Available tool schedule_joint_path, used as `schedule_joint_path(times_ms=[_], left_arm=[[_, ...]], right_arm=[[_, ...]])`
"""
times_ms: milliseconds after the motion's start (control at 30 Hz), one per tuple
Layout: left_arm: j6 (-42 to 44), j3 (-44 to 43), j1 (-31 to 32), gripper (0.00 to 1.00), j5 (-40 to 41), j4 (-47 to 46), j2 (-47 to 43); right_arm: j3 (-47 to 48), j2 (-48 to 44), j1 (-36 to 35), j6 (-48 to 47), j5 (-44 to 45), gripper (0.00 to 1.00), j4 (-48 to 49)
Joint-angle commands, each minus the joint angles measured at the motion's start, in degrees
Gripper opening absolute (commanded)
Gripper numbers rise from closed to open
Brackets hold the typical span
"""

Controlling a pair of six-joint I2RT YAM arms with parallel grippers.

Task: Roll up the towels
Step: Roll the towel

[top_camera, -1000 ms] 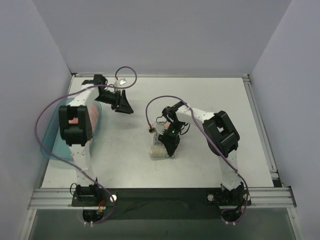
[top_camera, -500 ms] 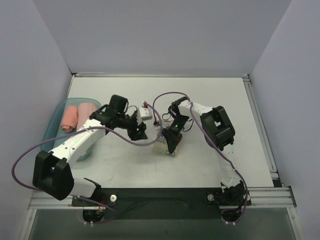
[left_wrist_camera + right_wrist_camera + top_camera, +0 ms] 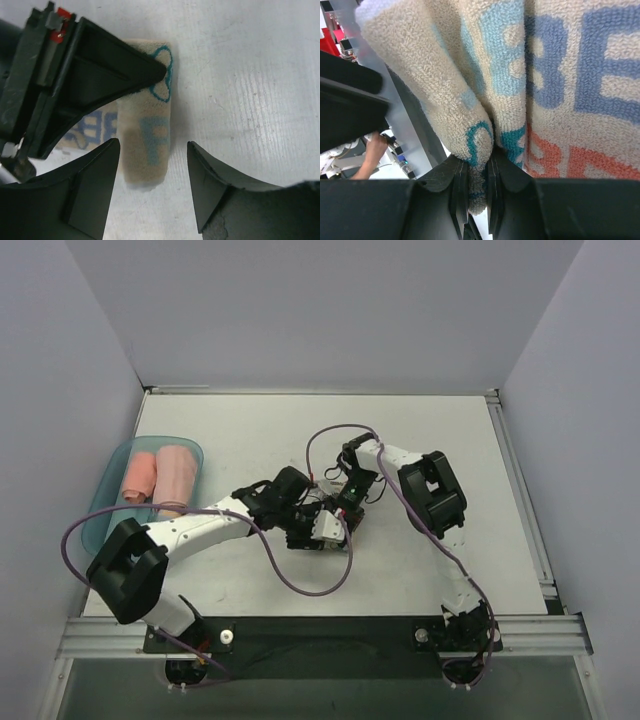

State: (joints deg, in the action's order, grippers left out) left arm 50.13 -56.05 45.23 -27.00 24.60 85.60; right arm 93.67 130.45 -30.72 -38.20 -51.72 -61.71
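The whitish lettered towel [image 3: 147,135] lies partly rolled on the table, mostly hidden under the grippers in the top view [image 3: 335,543]. My right gripper [image 3: 477,185] is shut on a fold of this towel [image 3: 545,75]; it shows at the roll's right end in the top view [image 3: 347,518]. My left gripper [image 3: 152,175] is open, its fingers straddling the left end of the roll without touching it; it also shows in the top view [image 3: 316,532]. A plain pink roll [image 3: 140,476] and a paler striped roll [image 3: 176,474] lie in the teal tray [image 3: 110,465].
The teal tray sits at the table's left edge beside the left arm's elbow. Purple cables loop over the table near both arms. A metal rail runs along the near edge [image 3: 320,625].
My left arm has swung from the back left, past the tray, to the centre and now hovers open over the lettered towel. My right gripper has stayed shut on the towel.
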Motion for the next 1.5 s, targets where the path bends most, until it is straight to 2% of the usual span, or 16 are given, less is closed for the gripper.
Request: schedule_joint_path(times_ms=[0,167,267,300,333,367,433,500,567,600,733,800,1100,1333,1433,1467], left_arm=[[3.0,1.1,2.0,0.66,1.3,-5.7,2.4],[1.8,1.8,4.1,0.66,5.6,-9.3,7.5],[0.1,0.9,4.1,0.6,7.7,-9.2,11.7],[-0.5,0.8,4.1,0.55,8.8,-8.8,13.1],[-0.2,0.8,4.2,0.45,9.2,-8.2,13.5],[0.0,1.0,4.7,0.39,10.2,-7.5,13.6],[0.4,1.6,5.4,0.27,10.6,-6.4,12.9],[-0.7,0.4,5.6,0.23,10.1,-1.7,13.2],[-2.0,-0.5,5.7,0.18,9.8,1.5,13.3],[-2.8,-0.5,5.7,0.17,9.9,3.8,12.8],[-5.7,1.5,5.7,0.14,11.5,7.1,10.6],[-8.1,2.1,5.7,0.14,13.0,8.7,9.8],[-21.7,6.0,5.6,0.13,18.9,12.2,8.4],[-21.5,7.5,3.9,0.13,17.7,14.7,7.8],[-19.0,6.5,0.8,0.14,13.2,17.5,9.1],[-17.8,6.2,-0.7,0.14,11.5,19.0,9.7]], right_arm=[[1.3,1.4,0.3,-0.7,-0.1,0.0,-3.4],[1.3,1.4,0.5,-0.9,-0.2,0.0,-3.5],[1.3,1.2,0.4,-0.9,0.1,0.0,-3.6],[1.2,1.1,0.4,-0.9,0.4,0.04,-3.6],[1.3,0.9,0.4,-0.8,0.8,0.07,-3.7],[1.6,0.9,0.7,-0.7,2.0,0.12,-3.7],[2.4,0.6,1.9,0.6,2.9,0.25,-3.6],[5.2,0.2,4.9,4.8,3.9,0.37,-3.9],[6.8,-1.1,7.2,7.6,3.2,0.42,-4.2],[7.9,-1.5,9.7,8.8,2.3,0.48,-4.0],[9.9,-2.7,13.6,18.6,4.0,0.52,-2.2],[10.9,-2.0,13.5,20.3,6.6,0.52,-1.7],[25.7,10.2,3.9,27.1,17.0,0.51,-0.1],[34.1,16.1,2.0,29.0,19.2,0.47,0.4],[30.8,12.4,4.8,30.4,15.3,0.48,4.7],[29.1,8.5,5.9,31.1,13.5,0.5,6.8]])
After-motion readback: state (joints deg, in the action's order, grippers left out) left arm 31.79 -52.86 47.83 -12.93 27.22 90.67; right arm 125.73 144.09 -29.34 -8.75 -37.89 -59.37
